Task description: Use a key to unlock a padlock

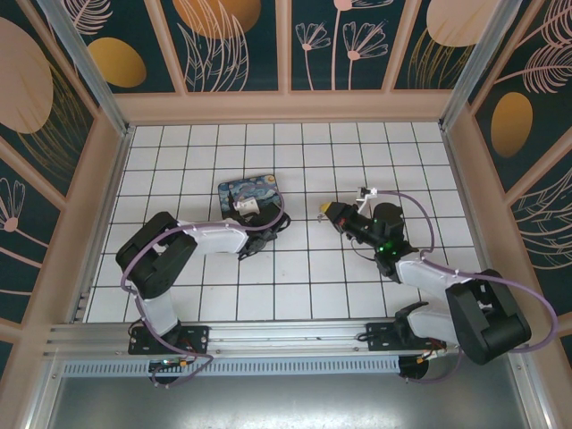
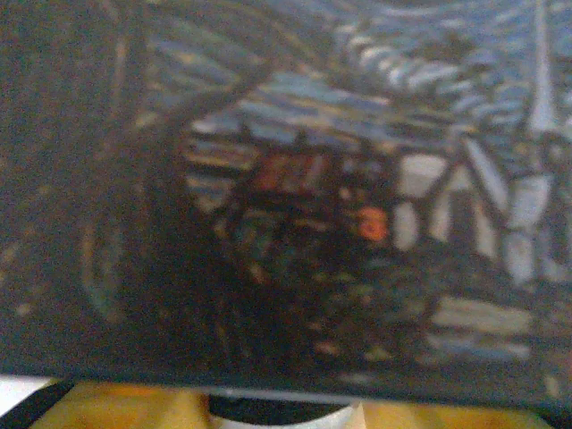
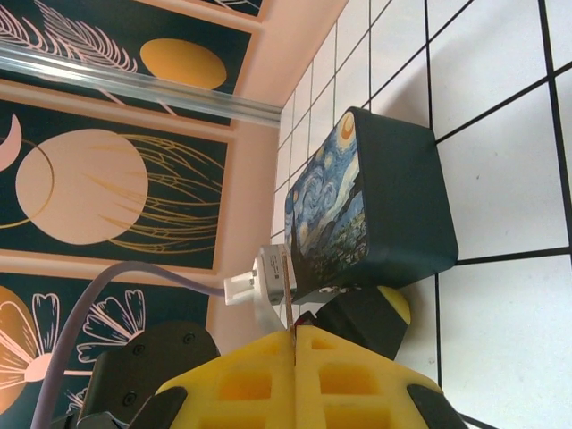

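Note:
My right gripper (image 1: 332, 212) hangs over the tiles right of centre, its yellow fingers pressed together on the key (image 3: 290, 299). The key is a thin metal strip that sticks out past the right gripper (image 3: 295, 332) towards a blue swirl-painted box (image 3: 375, 197). My left gripper (image 1: 248, 206) is at the near edge of that box (image 1: 241, 189). One of its black, yellow-tipped fingers (image 3: 371, 317) lies against the box's end. In the left wrist view the painted lid (image 2: 357, 179) is blurred and very close, with yellow fingers (image 2: 125, 413) along the bottom. The padlock is hidden.
White tiled floor (image 1: 295, 277) with peach walls (image 1: 286, 107) on three sides. A metal rail (image 1: 268, 335) runs along the near edge, where the arm bases are bolted. A lilac cable (image 1: 429, 234) loops off the right arm.

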Motion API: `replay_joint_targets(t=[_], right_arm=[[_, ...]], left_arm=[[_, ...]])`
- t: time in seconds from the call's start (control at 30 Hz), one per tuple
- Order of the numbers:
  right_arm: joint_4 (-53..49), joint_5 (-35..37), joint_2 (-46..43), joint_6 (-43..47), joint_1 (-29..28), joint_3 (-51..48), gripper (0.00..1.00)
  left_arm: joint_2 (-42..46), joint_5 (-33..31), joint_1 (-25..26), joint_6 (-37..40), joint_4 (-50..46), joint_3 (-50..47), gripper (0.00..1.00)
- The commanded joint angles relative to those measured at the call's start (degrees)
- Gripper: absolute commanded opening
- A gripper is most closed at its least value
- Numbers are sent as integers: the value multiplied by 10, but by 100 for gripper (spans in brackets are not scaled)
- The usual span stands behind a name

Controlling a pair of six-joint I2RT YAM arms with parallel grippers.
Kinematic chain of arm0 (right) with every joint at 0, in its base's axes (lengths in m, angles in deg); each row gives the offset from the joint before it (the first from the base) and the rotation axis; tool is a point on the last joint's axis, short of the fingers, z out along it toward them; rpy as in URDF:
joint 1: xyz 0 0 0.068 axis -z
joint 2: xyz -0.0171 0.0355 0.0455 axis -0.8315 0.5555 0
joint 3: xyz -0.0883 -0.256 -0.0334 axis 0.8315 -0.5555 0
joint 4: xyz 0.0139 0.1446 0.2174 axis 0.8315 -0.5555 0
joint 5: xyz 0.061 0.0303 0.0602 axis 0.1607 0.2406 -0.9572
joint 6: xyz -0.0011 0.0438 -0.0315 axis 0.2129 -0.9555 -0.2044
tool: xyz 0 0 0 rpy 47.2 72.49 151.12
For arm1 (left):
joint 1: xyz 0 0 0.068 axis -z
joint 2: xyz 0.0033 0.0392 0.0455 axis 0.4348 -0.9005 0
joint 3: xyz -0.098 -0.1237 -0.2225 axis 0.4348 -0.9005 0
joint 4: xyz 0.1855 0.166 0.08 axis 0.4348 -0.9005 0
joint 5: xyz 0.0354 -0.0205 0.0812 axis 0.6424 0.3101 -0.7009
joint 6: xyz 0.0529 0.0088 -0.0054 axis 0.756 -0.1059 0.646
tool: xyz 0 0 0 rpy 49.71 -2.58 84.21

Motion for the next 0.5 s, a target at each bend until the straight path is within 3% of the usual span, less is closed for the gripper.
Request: replay_joint_targets(t=[0.0, 0.23, 0.47], right_arm=[[32, -15, 5, 9, -6, -7, 0], [-63, -22, -41, 63, -13, -7, 0], [-160, -12, -76, 111, -36, 0, 0]], left_arm=[[-11, 4, -1, 11, -3, 14, 37], [8, 86, -3, 68, -39, 66, 18], [39, 165, -17, 82, -115, 132, 18]])
